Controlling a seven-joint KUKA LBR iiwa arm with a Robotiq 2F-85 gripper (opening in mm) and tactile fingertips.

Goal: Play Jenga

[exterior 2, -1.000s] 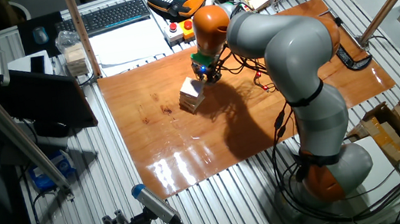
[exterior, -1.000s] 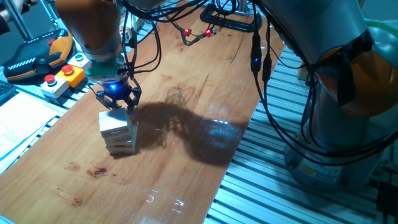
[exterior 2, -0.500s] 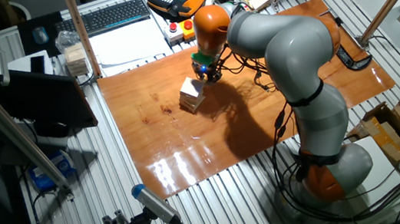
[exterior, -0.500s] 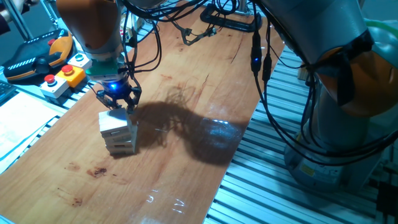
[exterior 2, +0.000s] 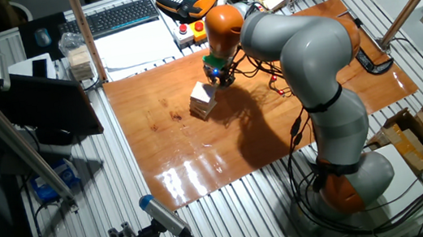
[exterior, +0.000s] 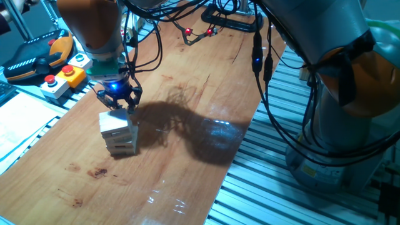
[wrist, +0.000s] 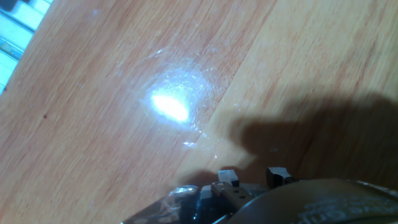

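The Jenga tower (exterior: 119, 132) is a small stack of pale wooden blocks standing on the wooden table (exterior: 187, 156), left of centre. It also shows in the other fixed view (exterior 2: 203, 99). My gripper (exterior: 118, 107) grips a block at the tower's top, pointing down; it shows in the other fixed view (exterior 2: 217, 81) beside the tower's far side. In the hand view the gripper (wrist: 252, 177) shows two fingertips (wrist: 227, 176) a little apart, with the block they hold out of sight. The tower is out of the hand view.
Grey and yellow button boxes (exterior: 62, 78) and an orange pendant (exterior: 37, 56) lie past the table's left edge. Cables with red lights (exterior: 199, 31) lie at the back. A keyboard (exterior 2: 123, 17) and a pile of spare blocks (exterior 2: 81, 63) stand off the table. The arm's base (exterior 2: 350, 174) stands to the right.
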